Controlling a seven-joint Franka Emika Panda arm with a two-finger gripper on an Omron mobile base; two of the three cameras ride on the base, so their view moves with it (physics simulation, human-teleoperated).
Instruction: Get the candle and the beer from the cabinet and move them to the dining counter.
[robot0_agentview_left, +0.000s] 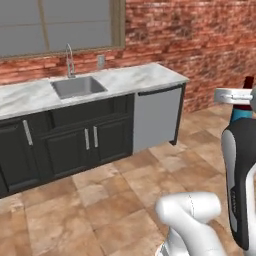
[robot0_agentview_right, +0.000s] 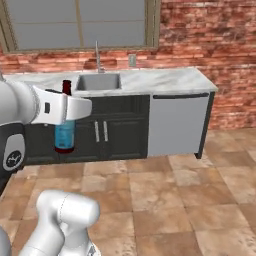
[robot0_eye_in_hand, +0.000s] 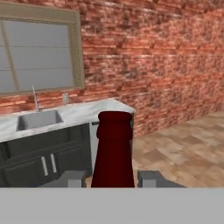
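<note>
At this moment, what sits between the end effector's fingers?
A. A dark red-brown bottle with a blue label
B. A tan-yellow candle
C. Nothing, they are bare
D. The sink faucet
A: the hand view shows the bottle's dark red neck rising between the end effector's two fingertips, and the right base view shows its blue label below the hand.

I've got the beer (robot0_eye_in_hand: 113, 151) up off everything, held upright in the hand (robot0_agentview_right: 64, 111). It's a slim dark red-brown glass bottle. From the hand camera its narrow neck rises right between the two fingertips (robot0_eye_in_hand: 72, 178), one on each side and snug against the glass, so the grip sits around the upper part. From the right base camera the neck top pokes out above the hand and the blue label hangs below it, nothing under the bottle's base. From the left base camera the neck and a bit of blue show too.
</note>
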